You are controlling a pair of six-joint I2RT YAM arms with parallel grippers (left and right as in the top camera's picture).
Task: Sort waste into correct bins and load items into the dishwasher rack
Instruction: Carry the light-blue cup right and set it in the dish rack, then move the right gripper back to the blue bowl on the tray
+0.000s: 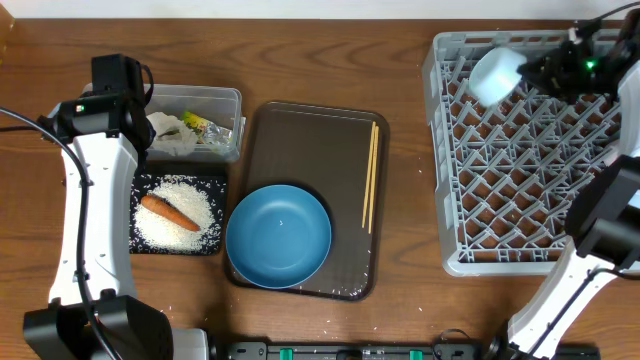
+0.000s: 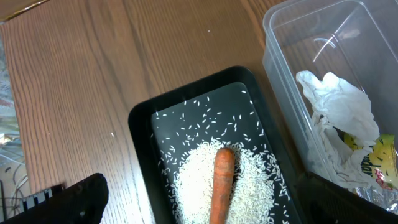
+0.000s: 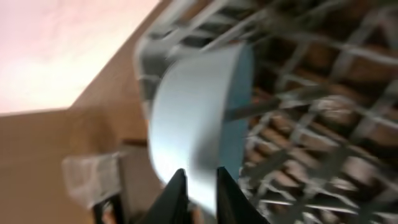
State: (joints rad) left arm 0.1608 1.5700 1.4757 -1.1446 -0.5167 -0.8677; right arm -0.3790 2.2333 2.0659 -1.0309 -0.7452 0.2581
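My right gripper point(image 1: 535, 72) point(image 3: 200, 180) is shut on the rim of the small light-blue bowl point(image 1: 495, 75) point(image 3: 193, 118), holding it tilted over the far left corner of the grey dishwasher rack point(image 1: 520, 180) point(image 3: 311, 124). My left gripper point(image 1: 138, 105) point(image 2: 205, 211) is open and empty above the black tray point(image 1: 215, 180) point(image 2: 140, 124), which holds white rice point(image 1: 190, 225) point(image 2: 193, 168) and the orange carrot point(image 1: 168, 210) point(image 2: 222, 180). The clear tub point(image 1: 200, 95) point(image 2: 280, 56) holds crumpled white wrappers point(image 1: 170, 135) point(image 2: 339, 102) and the yellow-green packet point(image 1: 205, 128) point(image 2: 379, 162). No white cups are in view.
The large blue plate point(image 1: 278, 235) sits at the near end of the dark brown serving tray point(image 1: 310, 130). The wooden chopsticks point(image 1: 370, 175) lie along that tray's right side. Bare wooden table separates the tray and the rack.
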